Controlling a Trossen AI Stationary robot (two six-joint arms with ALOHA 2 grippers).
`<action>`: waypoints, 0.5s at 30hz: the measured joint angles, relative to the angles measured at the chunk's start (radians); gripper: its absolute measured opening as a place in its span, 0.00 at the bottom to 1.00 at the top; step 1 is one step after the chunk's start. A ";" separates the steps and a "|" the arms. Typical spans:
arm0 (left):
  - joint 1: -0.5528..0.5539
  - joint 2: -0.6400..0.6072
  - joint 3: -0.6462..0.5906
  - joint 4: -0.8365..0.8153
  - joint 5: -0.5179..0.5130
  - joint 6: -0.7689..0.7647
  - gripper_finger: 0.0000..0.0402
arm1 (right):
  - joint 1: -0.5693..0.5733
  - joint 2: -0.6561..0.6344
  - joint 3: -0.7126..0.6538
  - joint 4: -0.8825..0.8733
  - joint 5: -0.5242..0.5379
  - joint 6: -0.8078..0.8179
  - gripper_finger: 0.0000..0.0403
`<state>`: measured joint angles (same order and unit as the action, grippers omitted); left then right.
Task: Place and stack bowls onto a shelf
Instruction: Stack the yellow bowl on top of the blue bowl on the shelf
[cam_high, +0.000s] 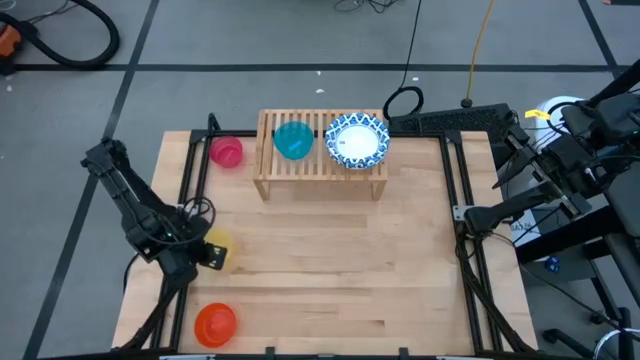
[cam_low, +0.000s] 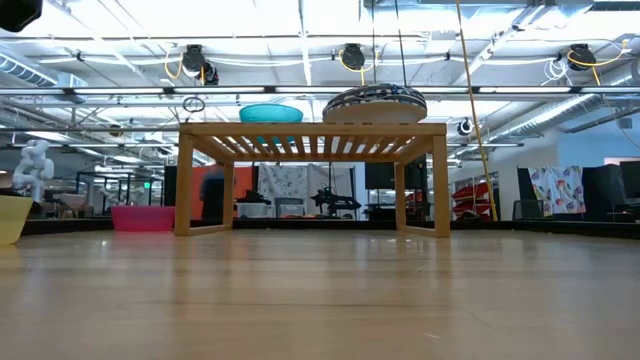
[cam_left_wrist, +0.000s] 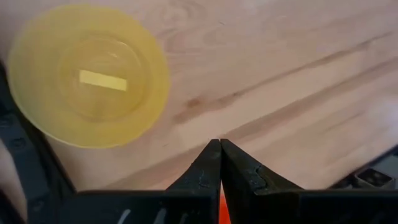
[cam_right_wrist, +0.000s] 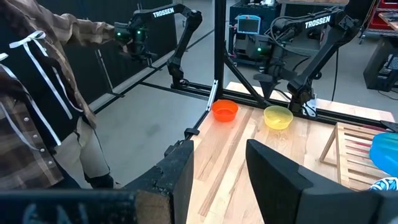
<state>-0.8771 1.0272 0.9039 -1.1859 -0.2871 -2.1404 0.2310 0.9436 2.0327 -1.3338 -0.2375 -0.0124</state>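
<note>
The light-wood shelf (cam_high: 320, 165) stands at the table's far side. On its slats rest a teal bowl (cam_high: 293, 140) and a blue-patterned bowl (cam_high: 357, 140); both also show in the low view, teal bowl (cam_low: 270, 113) and patterned bowl (cam_low: 375, 103). A pink bowl (cam_high: 226, 152) sits on the table left of the shelf. The yellow bowl (cam_left_wrist: 87, 74) stands upright on the table by the left edge, and an orange-red bowl (cam_high: 215, 323) sits in the near left corner. My left gripper (cam_left_wrist: 220, 144) is shut just beside the yellow bowl, touching nothing. My right gripper (cam_right_wrist: 217, 168) is open at the table's right edge.
Black frame rails run along the table's left edge (cam_high: 185, 200) and right edge (cam_high: 462, 200). A person in a plaid sleeve (cam_right_wrist: 43, 74) stands left of the table in the right wrist view. Bare wood lies between the shelf and the near edge (cam_high: 340, 270).
</note>
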 joint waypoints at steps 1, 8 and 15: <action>0.002 0.000 0.000 0.009 0.000 0.012 0.02 | 0.000 0.000 0.000 0.000 0.000 0.000 0.35; 0.024 0.000 0.000 0.028 0.009 0.052 0.03 | 0.000 0.000 0.000 0.006 0.000 -0.017 0.35; 0.059 0.000 0.000 0.030 0.029 0.136 0.13 | 0.000 0.000 0.000 0.051 0.000 -0.030 0.35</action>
<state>-0.8181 1.0275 0.9039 -1.1562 -0.2581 -2.0045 0.2310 0.9436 2.0327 -1.2831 -0.2379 -0.0425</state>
